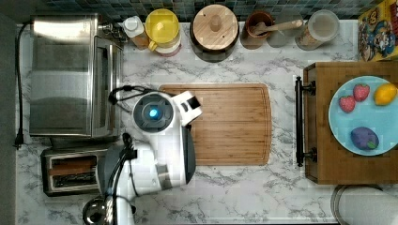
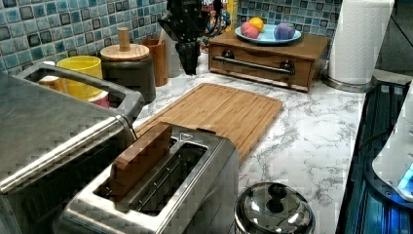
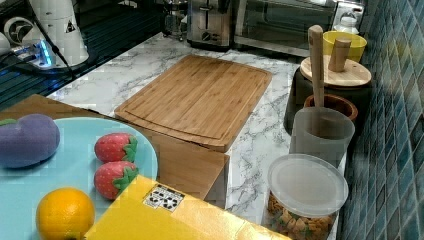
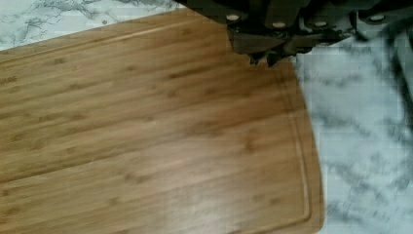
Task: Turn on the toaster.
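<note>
- Pincer [image 4: 263,57] hangs above the cutting board [image 4: 146,136], fingers pressed together, pinching nothing.
- We see the toaster [image 1: 70,171] at 8 o'clock in the top view, well apart.
- We judge the lever unpressed: approach and push remain.

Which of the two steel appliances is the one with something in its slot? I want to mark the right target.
The small pop-up toaster, with a brown slice standing in one top slot. The larger toaster oven beside it has a bar handle, no slots.

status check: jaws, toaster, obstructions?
Gripper shut, hanging over cutting board. Toaster untouched, wooden slice in one slot. Toaster oven sits beside it.
</note>
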